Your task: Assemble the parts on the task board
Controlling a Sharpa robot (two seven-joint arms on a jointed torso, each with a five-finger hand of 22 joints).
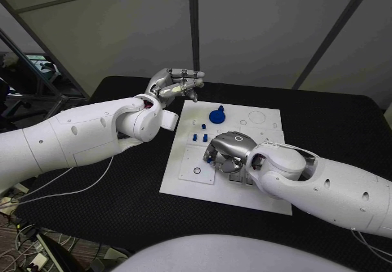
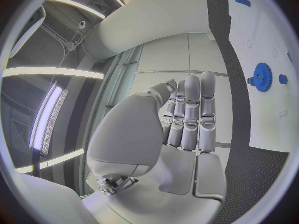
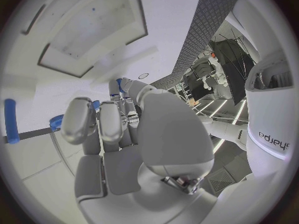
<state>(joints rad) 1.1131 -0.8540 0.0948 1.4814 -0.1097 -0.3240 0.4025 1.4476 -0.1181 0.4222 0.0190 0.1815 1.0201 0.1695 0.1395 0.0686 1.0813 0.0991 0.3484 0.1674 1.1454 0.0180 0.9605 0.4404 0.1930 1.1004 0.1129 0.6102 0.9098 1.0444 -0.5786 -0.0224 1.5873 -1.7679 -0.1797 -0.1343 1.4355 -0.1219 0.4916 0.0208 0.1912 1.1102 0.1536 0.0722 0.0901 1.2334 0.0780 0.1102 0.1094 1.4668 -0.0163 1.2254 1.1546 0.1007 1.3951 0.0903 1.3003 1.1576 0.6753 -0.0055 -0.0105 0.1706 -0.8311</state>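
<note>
The white task board (image 1: 245, 195) lies in the middle of the black table. A blue gear (image 1: 216, 116) stands near its far edge, with small blue pegs (image 1: 199, 136) just in front of it. My right hand (image 1: 229, 152) is held over the board's middle with its fingers curled down. A small blue part (image 3: 94, 104) shows between its fingertips, and a bit of blue (image 1: 211, 160) peeks out beside them. My left hand (image 1: 173, 84) is raised off the board's far left corner, fingers curled in with nothing in them. The left wrist view shows the gear (image 2: 261, 77) on the board (image 2: 268, 119).
A small black ring (image 1: 197, 170) lies on the board's left plate. Round holes (image 1: 257, 118) sit near the far right corner. A blue part shows between the fingertips of my right hand. A white cable (image 1: 81, 184) trails over the table's left side.
</note>
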